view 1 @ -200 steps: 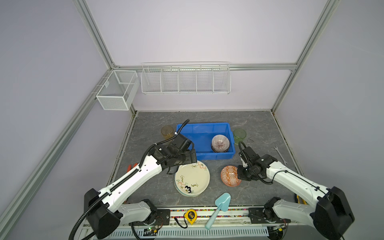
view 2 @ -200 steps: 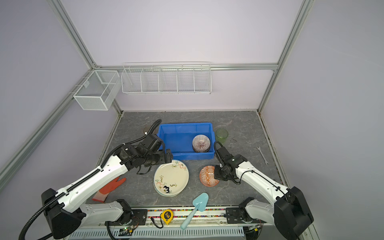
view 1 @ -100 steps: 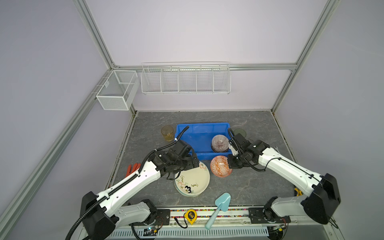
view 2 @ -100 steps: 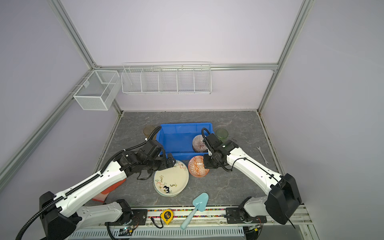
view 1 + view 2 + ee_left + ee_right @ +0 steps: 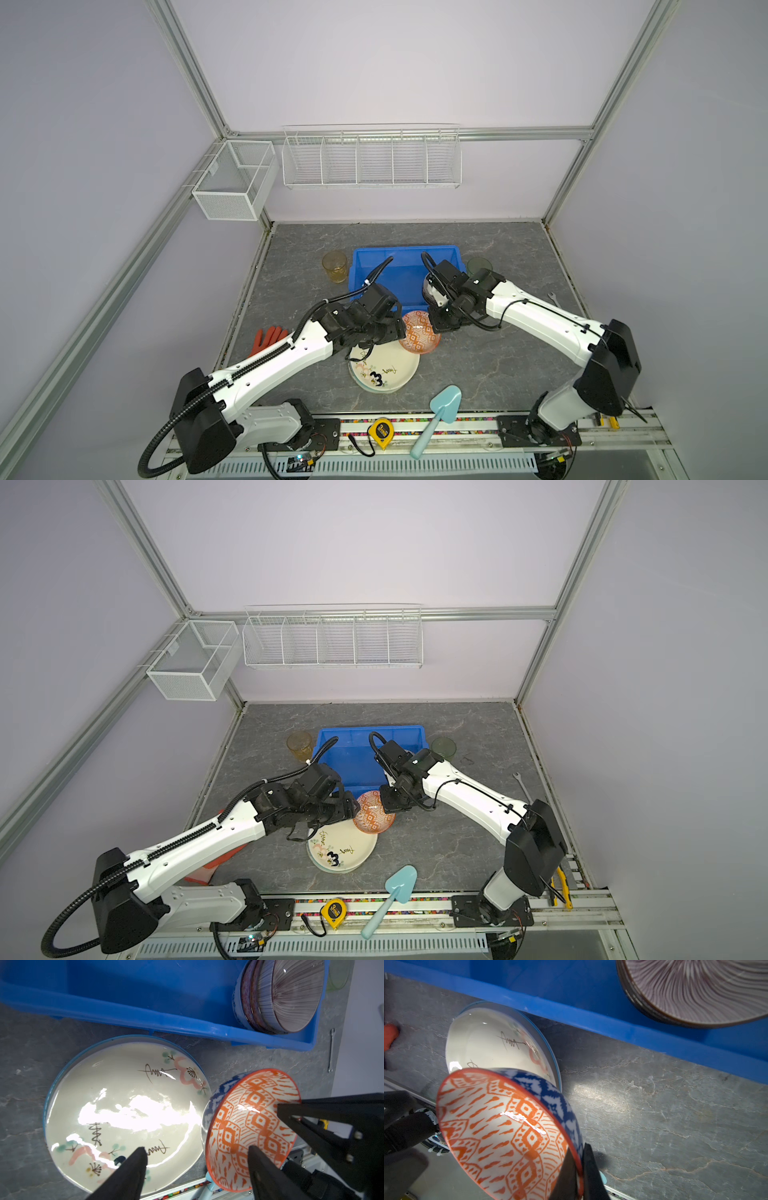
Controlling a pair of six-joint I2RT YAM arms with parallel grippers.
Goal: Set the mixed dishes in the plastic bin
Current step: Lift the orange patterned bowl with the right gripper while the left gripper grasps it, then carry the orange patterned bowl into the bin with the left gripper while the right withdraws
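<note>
1. Orange-and-white patterned ceramic bowl [image 5: 508, 1136], blue-patterned on the outside – held clear of the grey stone-look counter [image 5: 478, 365] and tilted steeply, just outside the near wall of the bin. It reads as stiff, glazed and slippery, brittle if knocked, and fairly heavy for its size.
2. Right gripper [image 5: 578, 1153] – clamped on the bowl's rim, one jaw inside the lip and one outside. A pinch at one side leaves the weight hanging off it, so the bowl could pivot or slide on the glaze. A slow, low set-down seems wise.
3. Left gripper [image 5: 196, 1148] – jaws apart with nothing between them, poised over the edge of the plate stack, close beside the bowl.
4. Round cream glazed plate with pink and green doodles [image 5: 124, 1105] – lies on top of a blue-edged plate on the counter, just beside the bin's near wall. It is flat and slick, and only the raised rim offers a hold.
5. Bright blue rectangular plastic bin [image 5: 405, 249] – already holds a nested stack of striped purple bowls [image 5: 291, 995] against one end wall.
6. Translucent amber cup [image 5: 334, 266] and translucent green cup [image 5: 478, 266] – upright on the counter outside the bin, one at each end. They are probably light, and best taken across the wall.
</note>
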